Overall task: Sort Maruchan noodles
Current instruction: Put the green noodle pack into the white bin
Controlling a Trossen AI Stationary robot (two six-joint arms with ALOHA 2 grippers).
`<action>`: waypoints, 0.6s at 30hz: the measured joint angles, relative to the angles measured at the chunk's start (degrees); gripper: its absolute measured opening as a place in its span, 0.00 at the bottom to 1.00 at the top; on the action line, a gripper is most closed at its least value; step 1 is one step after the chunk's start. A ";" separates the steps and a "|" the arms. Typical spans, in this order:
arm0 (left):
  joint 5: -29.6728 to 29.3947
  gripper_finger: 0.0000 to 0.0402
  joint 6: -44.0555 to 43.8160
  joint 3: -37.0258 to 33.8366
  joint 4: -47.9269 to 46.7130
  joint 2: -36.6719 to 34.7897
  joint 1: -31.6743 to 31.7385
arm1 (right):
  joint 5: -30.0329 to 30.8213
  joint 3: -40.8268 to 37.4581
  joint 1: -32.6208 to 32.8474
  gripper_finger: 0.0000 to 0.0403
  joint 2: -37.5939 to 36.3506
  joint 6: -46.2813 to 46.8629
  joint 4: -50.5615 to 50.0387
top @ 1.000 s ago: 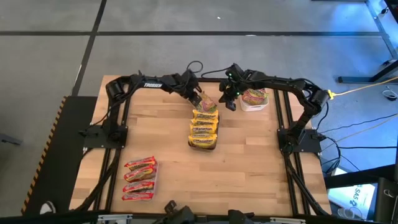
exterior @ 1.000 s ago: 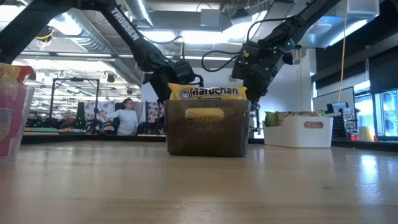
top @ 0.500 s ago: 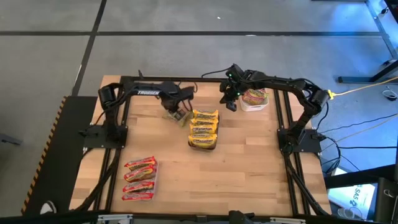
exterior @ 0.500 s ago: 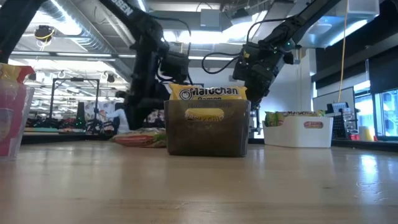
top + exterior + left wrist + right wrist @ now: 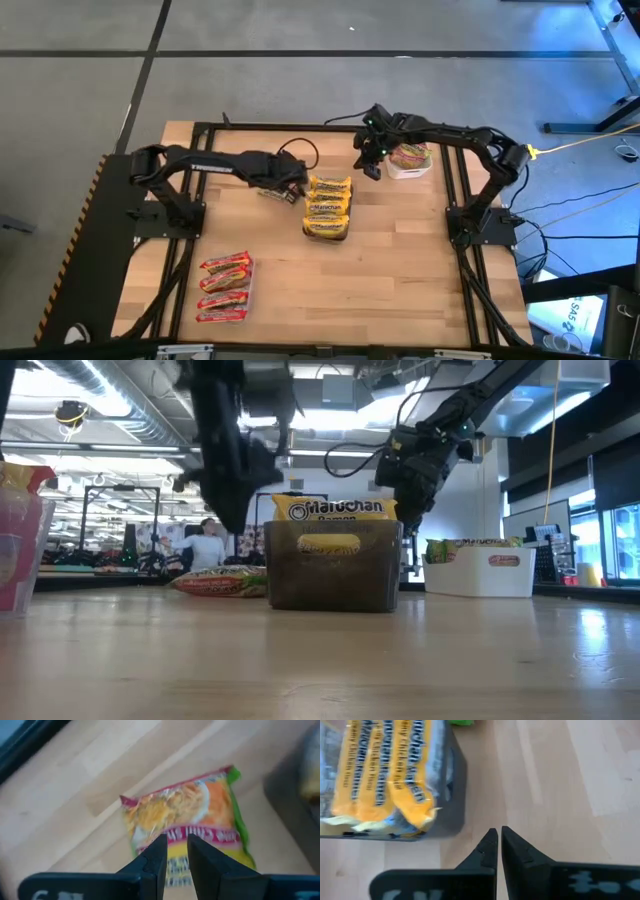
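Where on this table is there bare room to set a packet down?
Bare wood lies between the clear tray of red packets and the dark tray, and right of it. Crowded: far edge, around both end effectors and the white tray.

The left arm [image 5: 225, 450] is blurring to a dark streak in the low view, its gripper indistinguishable. The dark tray [image 5: 333, 565] is hiding the green-and-pink packet's [image 5: 220, 581] right end.

My left arm reaches low across the desk's far side, its left gripper [image 5: 291, 190] pointing down with the fingers [image 5: 154, 856] nearly together, holding nothing. My right arm arches inward from its base, the right gripper [image 5: 367, 167] raised, its fingers [image 5: 489, 845] pressed close together.
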 joint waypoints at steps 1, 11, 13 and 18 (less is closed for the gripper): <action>0.36 0.18 -0.23 -1.93 3.24 0.08 0.39 | -0.02 -0.02 0.58 0.01 -0.41 0.02 -0.22; 5.22 0.18 -4.77 -15.98 22.95 0.38 2.04 | 6.39 0.00 8.72 0.01 -2.23 1.30 -2.29; 6.03 0.18 -5.27 -15.94 21.83 0.27 0.08 | 7.89 0.00 9.94 0.01 -2.23 1.72 -2.92; 8.04 0.18 -7.43 -15.89 20.57 0.28 -5.71 | 11.17 0.00 12.88 0.01 -2.54 3.42 -3.92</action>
